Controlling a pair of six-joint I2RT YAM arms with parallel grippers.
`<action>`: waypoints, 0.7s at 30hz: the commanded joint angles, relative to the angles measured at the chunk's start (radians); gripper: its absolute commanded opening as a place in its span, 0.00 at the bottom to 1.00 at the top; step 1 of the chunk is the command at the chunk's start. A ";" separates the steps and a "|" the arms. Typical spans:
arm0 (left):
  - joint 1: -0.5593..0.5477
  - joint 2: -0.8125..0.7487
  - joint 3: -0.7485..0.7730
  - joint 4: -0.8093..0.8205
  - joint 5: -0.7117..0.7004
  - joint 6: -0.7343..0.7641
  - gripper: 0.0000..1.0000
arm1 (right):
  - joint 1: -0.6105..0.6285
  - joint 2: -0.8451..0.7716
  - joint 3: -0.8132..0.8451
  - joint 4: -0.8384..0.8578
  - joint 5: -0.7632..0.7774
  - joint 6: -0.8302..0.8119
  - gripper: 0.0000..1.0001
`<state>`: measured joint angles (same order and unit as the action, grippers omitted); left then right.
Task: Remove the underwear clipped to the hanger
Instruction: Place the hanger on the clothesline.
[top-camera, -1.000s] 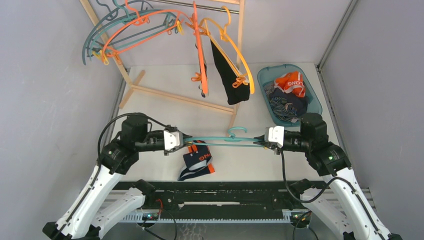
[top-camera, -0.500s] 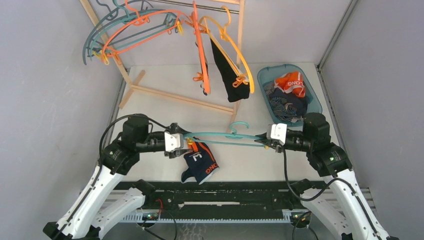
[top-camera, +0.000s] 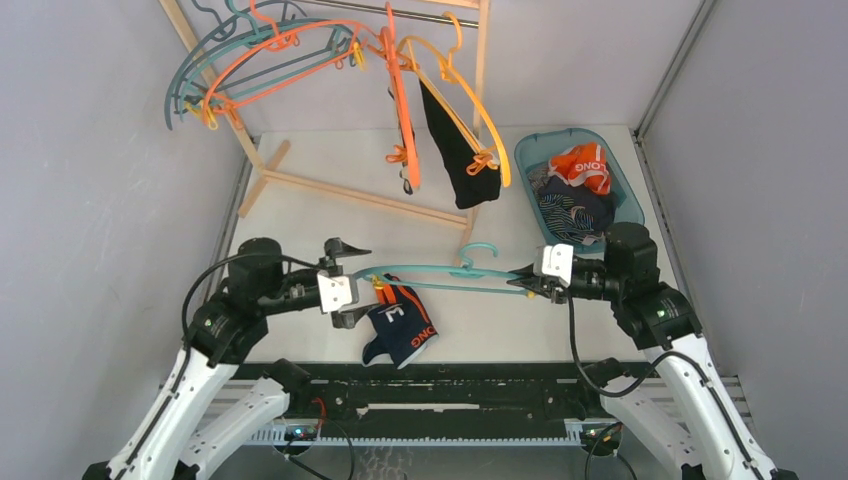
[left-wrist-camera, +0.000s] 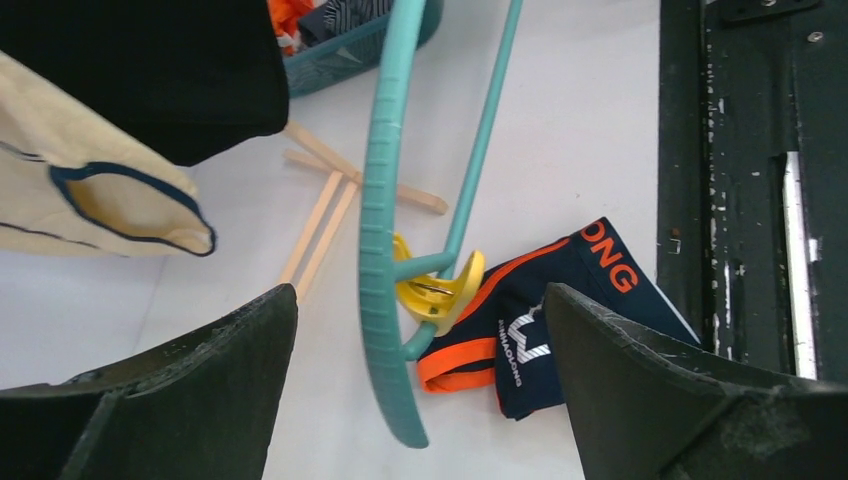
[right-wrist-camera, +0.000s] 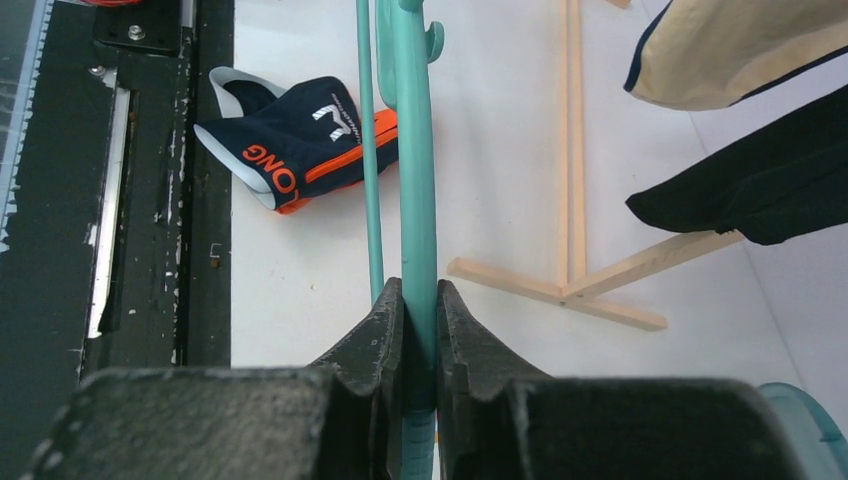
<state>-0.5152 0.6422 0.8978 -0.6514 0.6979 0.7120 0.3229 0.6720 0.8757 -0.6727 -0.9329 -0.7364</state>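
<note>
A teal hanger (top-camera: 430, 272) hangs level over the table, and my right gripper (top-camera: 522, 282) is shut on its right end (right-wrist-camera: 418, 200). My left gripper (top-camera: 350, 282) stands wide open around the hanger's left tip (left-wrist-camera: 385, 330), touching nothing. Navy underwear with orange trim (top-camera: 400, 328) lies crumpled on the table right by the hanger's yellow clip (left-wrist-camera: 440, 292); I cannot tell whether the clip still bites it. Black underwear (top-camera: 460, 150) is clipped to a yellow-orange hanger on the rack, and a beige piece (left-wrist-camera: 90, 190) hangs beside it.
A wooden rack (top-camera: 350, 195) with several teal and orange hangers (top-camera: 260, 55) stands at the back. A teal basket (top-camera: 627, 195) at the right holds more underwear. The black rail (top-camera: 440, 390) runs along the near edge.
My left gripper has opened wide around the hanger's end. The navy underwear has dropped and shifted right. The right gripper keeps its hold.
</note>
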 joint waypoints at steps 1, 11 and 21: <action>-0.005 -0.045 0.006 0.009 -0.053 0.042 0.97 | 0.035 0.020 0.003 0.032 -0.013 -0.008 0.00; -0.004 0.071 0.251 -0.258 0.000 0.034 0.95 | 0.101 0.051 -0.014 0.048 0.049 -0.025 0.00; -0.035 0.269 0.323 -0.257 0.060 -0.152 0.65 | 0.104 0.055 -0.015 0.049 0.051 -0.026 0.00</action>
<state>-0.5251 0.8642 1.1881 -0.8925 0.7200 0.6361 0.4206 0.7330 0.8574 -0.6693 -0.8722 -0.7483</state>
